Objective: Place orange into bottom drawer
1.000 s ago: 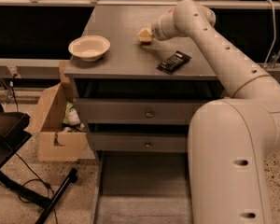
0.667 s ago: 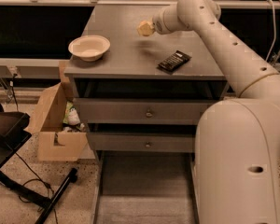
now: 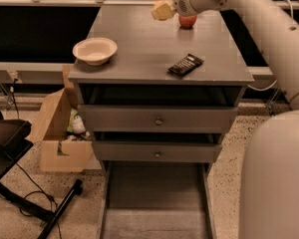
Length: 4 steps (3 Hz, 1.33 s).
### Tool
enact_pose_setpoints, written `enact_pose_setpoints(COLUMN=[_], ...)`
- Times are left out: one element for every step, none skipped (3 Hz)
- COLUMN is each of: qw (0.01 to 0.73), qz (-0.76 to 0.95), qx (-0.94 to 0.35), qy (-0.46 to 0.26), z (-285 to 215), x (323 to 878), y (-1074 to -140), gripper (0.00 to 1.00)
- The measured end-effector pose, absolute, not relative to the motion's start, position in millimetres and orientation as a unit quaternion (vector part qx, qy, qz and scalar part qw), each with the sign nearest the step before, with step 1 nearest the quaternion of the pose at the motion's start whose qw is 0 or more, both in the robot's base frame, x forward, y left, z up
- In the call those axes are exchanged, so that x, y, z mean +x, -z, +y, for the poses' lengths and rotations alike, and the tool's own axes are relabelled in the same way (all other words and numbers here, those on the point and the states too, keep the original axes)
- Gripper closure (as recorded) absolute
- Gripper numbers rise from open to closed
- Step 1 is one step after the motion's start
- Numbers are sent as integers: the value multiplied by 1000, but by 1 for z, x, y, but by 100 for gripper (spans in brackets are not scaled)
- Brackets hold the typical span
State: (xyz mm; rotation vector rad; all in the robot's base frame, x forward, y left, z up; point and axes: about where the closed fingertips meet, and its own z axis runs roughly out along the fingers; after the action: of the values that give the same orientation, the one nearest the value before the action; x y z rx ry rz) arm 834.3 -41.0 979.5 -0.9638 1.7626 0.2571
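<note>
My gripper (image 3: 162, 10) is pale yellow and hangs above the back of the grey cabinet top (image 3: 139, 39), at the end of the white arm reaching in from the upper right. I cannot make out the orange anywhere; whether it sits inside the gripper does not show. A round reddish fruit (image 3: 187, 21), which looks like the apple, stands on the back right of the top, just right of and behind the gripper. The bottom drawer (image 3: 154, 198) is pulled out wide at floor level below the two upper drawers, and what shows of it is bare.
A white bowl (image 3: 94, 50) stands on the top's left front. A dark flat packet (image 3: 186, 64) lies at the right front. An open cardboard box (image 3: 57, 133) sits left of the cabinet. Black stand legs (image 3: 35, 203) are at lower left. My white body (image 3: 276, 183) fills the lower right.
The gripper has risen from the cabinet top and moved back and a little to the right. The reddish fruit behind the arm has come into view.
</note>
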Motion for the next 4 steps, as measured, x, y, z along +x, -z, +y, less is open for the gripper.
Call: enact_pose_setpoints(qw=[467,396,350,323], qz=[776,809,833,839], qx=[-408,-417,-413,-416], qy=[-118,-124,-117,-136], z=[-82,-119,-162,-196], x=[766,711,655,594], y=[-954,-915,-883,-823], gripper=[100,100,100,100])
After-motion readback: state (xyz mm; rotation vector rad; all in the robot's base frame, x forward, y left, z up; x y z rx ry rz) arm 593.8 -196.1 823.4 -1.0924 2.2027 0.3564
